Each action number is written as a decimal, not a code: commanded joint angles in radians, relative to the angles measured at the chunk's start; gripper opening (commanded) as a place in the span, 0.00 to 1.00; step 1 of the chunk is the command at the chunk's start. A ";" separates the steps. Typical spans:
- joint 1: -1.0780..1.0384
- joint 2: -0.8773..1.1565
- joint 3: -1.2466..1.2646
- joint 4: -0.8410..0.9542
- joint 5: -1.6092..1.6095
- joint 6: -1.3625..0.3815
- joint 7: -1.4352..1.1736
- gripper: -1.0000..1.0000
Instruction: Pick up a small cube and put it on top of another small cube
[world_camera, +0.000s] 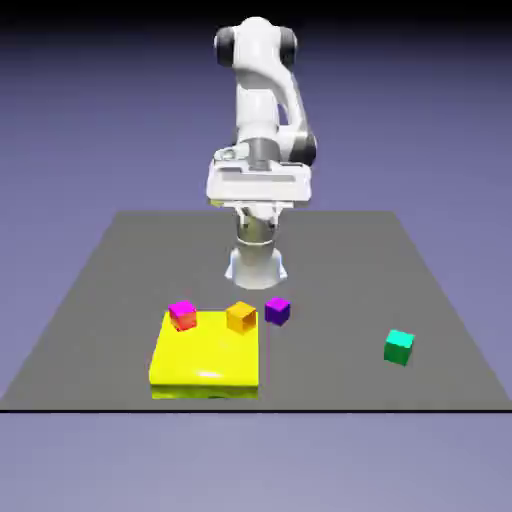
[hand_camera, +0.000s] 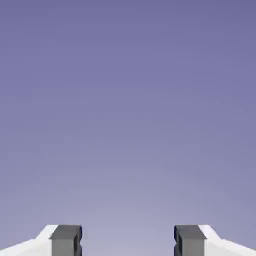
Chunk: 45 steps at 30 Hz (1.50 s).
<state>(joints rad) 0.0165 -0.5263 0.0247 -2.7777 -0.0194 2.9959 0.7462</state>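
The open hand (hand_camera: 128, 241) hangs above the table (world_camera: 330, 270).

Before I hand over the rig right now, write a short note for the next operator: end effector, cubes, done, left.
End effector: open and empty, raised well above the table; its camera sees only backdrop.
Cubes, exterior view: orange cube and magenta-red cube at the yellow block's far edge; purple cube just right of the block; green cube alone, far to the right.
Done: no cube is seen stacked on another.
Left: pick one small cube, set it on another, release. The task doesn't say which two; confirm first.
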 joint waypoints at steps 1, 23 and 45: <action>0.004 0.036 0.020 0.027 -0.016 -0.034 0.004 0.50; 0.086 0.834 0.470 0.616 -0.369 -0.784 0.099 0.50; 0.108 1.203 0.666 0.889 -0.509 -1.164 0.162 0.00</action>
<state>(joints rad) 0.1243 0.6763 0.6907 -1.8888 -0.5253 1.8323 0.9077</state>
